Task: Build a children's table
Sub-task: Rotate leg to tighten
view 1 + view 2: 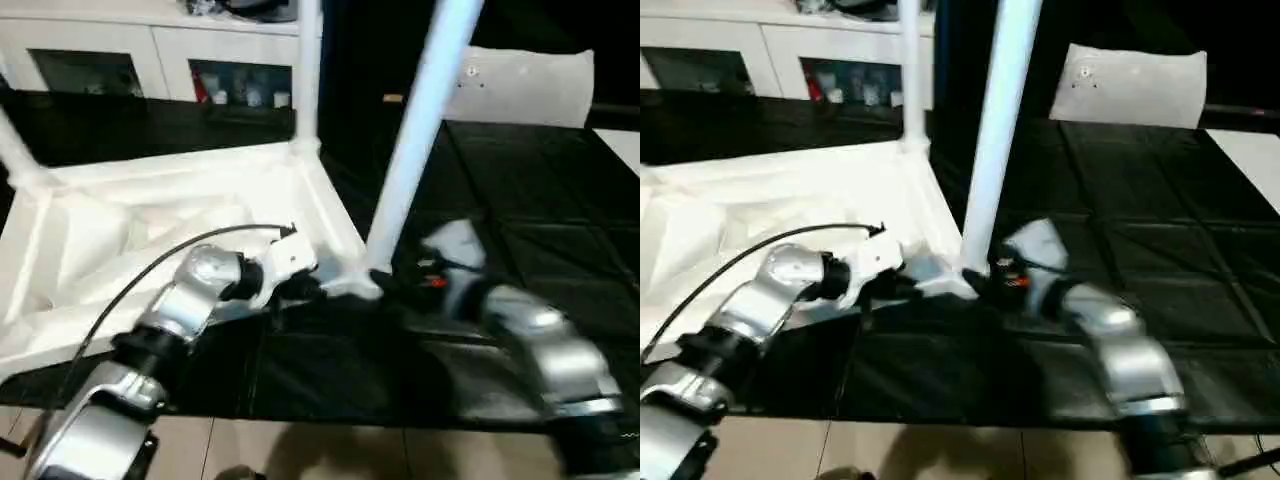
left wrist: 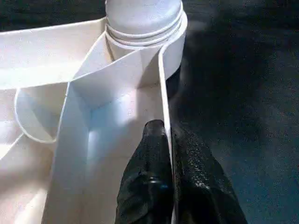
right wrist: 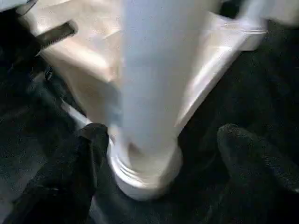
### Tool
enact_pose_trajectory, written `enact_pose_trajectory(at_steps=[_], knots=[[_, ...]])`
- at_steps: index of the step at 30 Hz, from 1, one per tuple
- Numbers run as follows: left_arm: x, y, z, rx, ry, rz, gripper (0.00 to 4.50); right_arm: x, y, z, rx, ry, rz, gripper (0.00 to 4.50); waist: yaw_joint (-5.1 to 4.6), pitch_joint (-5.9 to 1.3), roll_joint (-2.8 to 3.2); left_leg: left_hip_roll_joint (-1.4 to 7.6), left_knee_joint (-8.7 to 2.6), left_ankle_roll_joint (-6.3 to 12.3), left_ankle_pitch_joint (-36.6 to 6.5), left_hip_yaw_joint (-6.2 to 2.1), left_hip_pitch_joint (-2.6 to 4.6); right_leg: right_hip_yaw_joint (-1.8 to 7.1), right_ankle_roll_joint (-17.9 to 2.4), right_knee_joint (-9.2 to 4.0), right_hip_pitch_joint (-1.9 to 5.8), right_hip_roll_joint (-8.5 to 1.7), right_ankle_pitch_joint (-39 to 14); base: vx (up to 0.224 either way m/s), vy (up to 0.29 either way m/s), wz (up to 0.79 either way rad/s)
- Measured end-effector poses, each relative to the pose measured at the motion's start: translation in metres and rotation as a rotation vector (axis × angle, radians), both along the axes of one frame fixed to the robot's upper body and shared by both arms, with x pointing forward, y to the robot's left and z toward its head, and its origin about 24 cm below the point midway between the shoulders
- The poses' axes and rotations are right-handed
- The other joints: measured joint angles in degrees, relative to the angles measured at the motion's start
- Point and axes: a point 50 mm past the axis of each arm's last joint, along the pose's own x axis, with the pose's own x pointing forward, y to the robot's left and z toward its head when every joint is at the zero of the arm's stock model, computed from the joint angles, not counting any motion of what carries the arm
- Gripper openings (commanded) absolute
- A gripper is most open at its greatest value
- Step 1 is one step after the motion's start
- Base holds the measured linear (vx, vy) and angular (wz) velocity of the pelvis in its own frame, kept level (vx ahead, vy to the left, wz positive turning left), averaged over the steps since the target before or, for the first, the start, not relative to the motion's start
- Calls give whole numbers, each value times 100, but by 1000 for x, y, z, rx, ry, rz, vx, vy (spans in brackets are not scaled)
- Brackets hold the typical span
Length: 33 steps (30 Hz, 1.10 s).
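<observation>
We have the tabletop lying upside down on the black bench, ribs up, with a leg standing in the near corner socket and another leg upright at the far corner. Our left tool is clenched on the tabletop's thin rim wall, one finger on each side, just beside that socket. Our right tool is released, its fingers spread well clear on both sides of the leg's base. To do this well, we judge the left should pin the tabletop down while we check that the leg sits straight and fully home.
</observation>
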Motion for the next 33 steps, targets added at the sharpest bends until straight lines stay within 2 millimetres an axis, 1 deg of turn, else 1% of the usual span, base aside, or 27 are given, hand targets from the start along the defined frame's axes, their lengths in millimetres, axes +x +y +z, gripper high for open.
enact_pose_trajectory(at_steps=[1,4,6,8,9,12,13,16,17,19,21,24,25,26,28,29,31,32,33], knots=[[-2,3,0,0,17,-26,0,-2,-3,1,-8,13,41,445,24,0,0,2,3,1,0,3,-1,0,0,3,-2,0,0,0,0,0],[-7,6,0,7,43,-94,0,-7,-2,1,-37,25,160,445,95,1,-2,5,12,1,0,6,-3,-1,-1,8,-3,0,1,0,0,0],[-11,6,0,9,70,-150,0,-12,-3,-1,-72,49,256,445,121,4,-7,5,18,3,-1,9,-3,-1,-2,9,1,-3,1,0,0,0],[-16,7,0,12,90,-197,0,-15,-7,-3,-84,74,307,445,142,8,-13,5,26,5,-3,12,-3,-1,-8,9,3,-5,5,0,0,0],[-17,8,0,17,94,-214,0,-15,-7,-3,-76,83,330,429,144,8,-15,6,29,5,-2,12,-2,-1,-10,10,5,-4,6,0,0,0],[-20,10,1,35,97,-263,0,-16,-1,-2,-54,100,402,419,153,9,-15,10,38,5,-2,12,-1,-1,-13,21,4,-4,8,0,0,0],[-21,9,1,39,96,-279,0,-16,1,-1,-50,102,419,408,168,9,-16,11,41,5,-2,13,-1,-1,-13,23,5,-4,8,0,0,0],[-23,7,2,42,91,-299,0,-16,1,-3,-38,123,442,382,207,11,-27,11,44,5,-2,15,-1,-1,-14,23,5,-4,8,0,0,0],[-23,7,2,42,89,-300,0,-16,2,-3,-32,128,447,382,211,12,-29,12,44,5,-2,16,-1,-1,-14,23,5,-4,8,0,0,0],[-23,6,2,41,84,-307,0,-17,7,-5,-10,141,470,376,216,12,-30,13,43,5,-2,17,-1,-1,-14,23,4,-4,8,0,0,0],[-23,5,1,44,76,-317,0,-17,12,-7,10,147,485,349,233,12,-30,14,43,5,-2,17,-2,-3,-13,23,4,-3,8,0,0,0],[-23,4,1,45,67,-322,0,-19,16,-9,27,157,510,340,255,12,-31,14,45,6,-2,18,-5,-3,-14,23,4,-4,8,0,0,0],[-23,4,1,47,65,-323,0,-19,16,-9,30,159,513,315,256,12,-34,14,46,6,-2,18,-5,-3,-14,23,5,-4,8,0,0,0],[-23,3,1,48,64,-324,0,-19,17,-9,31,159,514,315,256,12,-34,14,47,6,-2,18,-5,-3,-14,23,5,-4,8,0,0,0],[-23,4,1,51,62,-325,0,-19,18,-11,35,167,518,289,255,11,-35,15,48,5,-2,18,-4,-4,-14,25,5,-4,8,0,0,0],[-23,4,1,52,61,-325,0,-19,19,-12,38,171,519,289,255,11,-35,15,48,5,-2,18,-3,-4,-14,26,5,-4,8,0,0,0],[-22,4,2,53,60,-324,0,-20,22,-16,49,189,520,260,256,11,-34,15,48,5,-2,18,-3,-4,-14,27,5,-4,8,0,0,0],[-22,4,1,53,60,-324,0,-19,22,-16,51,189,520,260,257,11,-34,15,48,5,-2,18,-3,-4,-14,27,5,-4,8,0,0,0],[-22,4,1,53,60,-324,0,-19,22,-16,51,189,519,245,257,11,-34,15,48,5,-2,18,-3,-4,-14,27,5,-4,8,0,0,0]])
